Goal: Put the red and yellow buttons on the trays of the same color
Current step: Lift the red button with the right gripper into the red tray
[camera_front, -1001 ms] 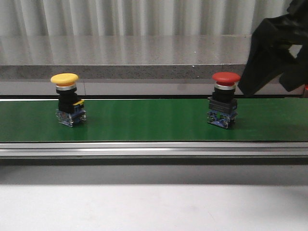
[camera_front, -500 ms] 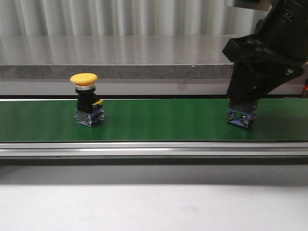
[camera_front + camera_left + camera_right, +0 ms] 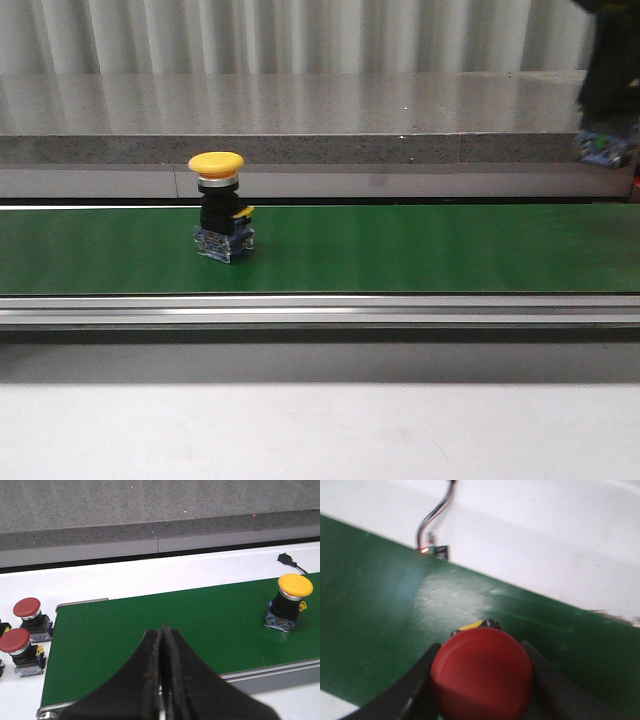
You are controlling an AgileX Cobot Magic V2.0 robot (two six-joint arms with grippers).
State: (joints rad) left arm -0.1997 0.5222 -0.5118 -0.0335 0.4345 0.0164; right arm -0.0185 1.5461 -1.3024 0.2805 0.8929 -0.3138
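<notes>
A yellow button (image 3: 222,208) stands upright on the green conveyor belt (image 3: 400,250).

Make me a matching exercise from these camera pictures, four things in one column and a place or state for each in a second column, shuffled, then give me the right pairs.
Things:
1. yellow button
2. red button in the right wrist view
3. left gripper
4. two red buttons in the left wrist view

Places or states:
A. shut, holding nothing
B. off the belt, past its end, on the white surface
C. upright on the green belt
D. clamped between the right gripper fingers, lifted above the belt

Pairs: 1-C, 2-D, 3-A, 4-B
</notes>
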